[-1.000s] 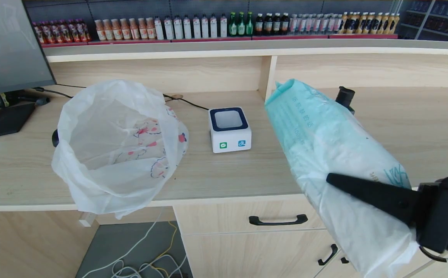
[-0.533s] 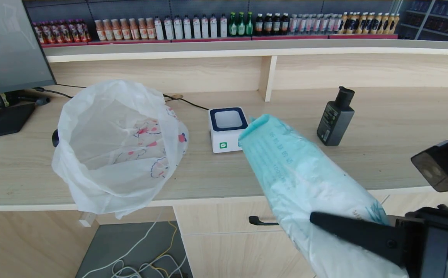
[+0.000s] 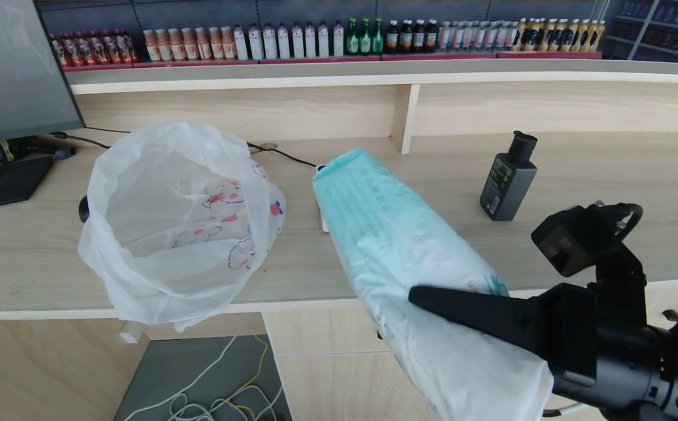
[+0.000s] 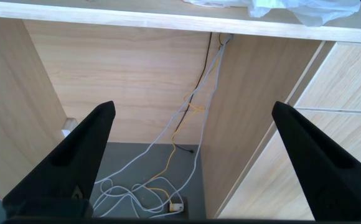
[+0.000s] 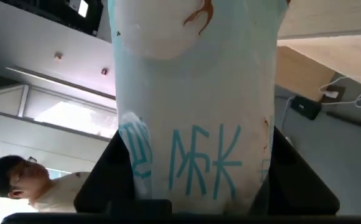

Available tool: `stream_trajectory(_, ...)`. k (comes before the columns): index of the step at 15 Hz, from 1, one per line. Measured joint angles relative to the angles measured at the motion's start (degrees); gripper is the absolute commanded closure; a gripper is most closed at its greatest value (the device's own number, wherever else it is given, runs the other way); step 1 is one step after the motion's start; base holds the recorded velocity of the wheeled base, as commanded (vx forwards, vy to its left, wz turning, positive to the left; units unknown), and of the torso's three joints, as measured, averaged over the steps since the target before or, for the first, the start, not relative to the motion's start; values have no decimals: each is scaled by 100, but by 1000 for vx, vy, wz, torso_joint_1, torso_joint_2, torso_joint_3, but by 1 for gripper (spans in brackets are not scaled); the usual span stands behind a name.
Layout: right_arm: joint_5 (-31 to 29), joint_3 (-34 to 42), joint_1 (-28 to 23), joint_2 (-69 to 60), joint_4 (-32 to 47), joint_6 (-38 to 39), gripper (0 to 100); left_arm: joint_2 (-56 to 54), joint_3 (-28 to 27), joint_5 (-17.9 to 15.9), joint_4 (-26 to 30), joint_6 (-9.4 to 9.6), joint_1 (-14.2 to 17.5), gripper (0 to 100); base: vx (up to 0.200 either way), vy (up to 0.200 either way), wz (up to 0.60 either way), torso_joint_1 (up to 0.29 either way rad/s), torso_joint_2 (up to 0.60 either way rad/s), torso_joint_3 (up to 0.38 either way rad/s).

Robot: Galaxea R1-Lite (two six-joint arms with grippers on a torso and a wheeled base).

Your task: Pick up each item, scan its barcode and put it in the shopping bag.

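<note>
- Counter (image 3: 34,257): shopping bag (image 3: 181,222) on left, mouth open, ready to receive.
- Pack (image 3: 397,251): R claw (image 3: 426,304) clenched on near end, far end over scanner (image 3: 323,221), prob. for barcode read.
- Bottle (image 3: 507,182): upright, right of scanner, unscanned.
- L claw (image 4: 193,155): released, empty, below counter edge.

the shopping bag (image 3: 181,234) gapes upward into free air; just right of it a counter (image 3: 298,263) strip, then the slanting teal packet (image 3: 397,245), a dark bottle (image 3: 507,181) beyond.

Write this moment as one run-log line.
right gripper: shut on long teal-and-white plastic package, over white scanner box | left gripper: open, lower than wooden counter | white shopping bag: open | dark bottle: upright
</note>
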Motion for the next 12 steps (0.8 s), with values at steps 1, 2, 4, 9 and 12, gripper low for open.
stream_trajectory(1,51,15,0,59,-119,566,100,0,0,0,0,0,0,0,0,0,0,0,0,0)
stream_trajectory(2,88,15,0,107,-266,1268,100,0,0,0,-2,0,0,0,0,0,0,0,0,0)
stream_trajectory(4,106,-11,-21,173,-556,2297,100,0,0,0,0,2,0,0,0,0,0,0,0,0)
stream_trajectory(9,128,41,-32,617,-1300,3506,100,0,0,0,0,0,2,0,0,0,0,0,0,0)
stream_trajectory(12,386,72,-11,844,-1673,4234,100,0,0,0,0,0,-2,0,0,0,0,0,0,0)
